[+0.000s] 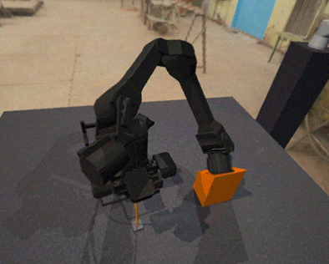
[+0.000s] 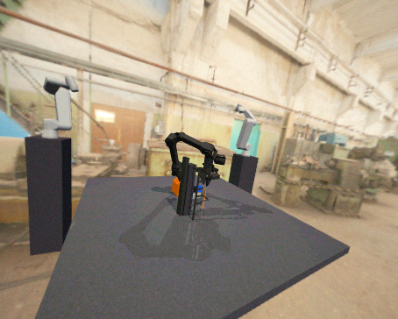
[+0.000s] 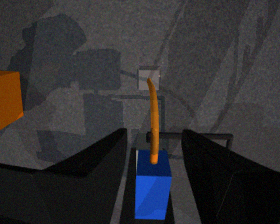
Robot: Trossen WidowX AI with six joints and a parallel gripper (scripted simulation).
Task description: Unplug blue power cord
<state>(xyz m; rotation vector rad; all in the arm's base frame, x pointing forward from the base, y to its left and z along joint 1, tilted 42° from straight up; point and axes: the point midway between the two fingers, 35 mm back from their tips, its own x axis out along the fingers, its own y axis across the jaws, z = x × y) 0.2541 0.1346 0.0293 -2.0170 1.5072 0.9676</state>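
Blue plug with orange cord lies between the parted fingers of the gripper (gaps visible on both sides, nothing gripped) above the table. Risk: withdrawing fingers could snag the cord and drag the plug.
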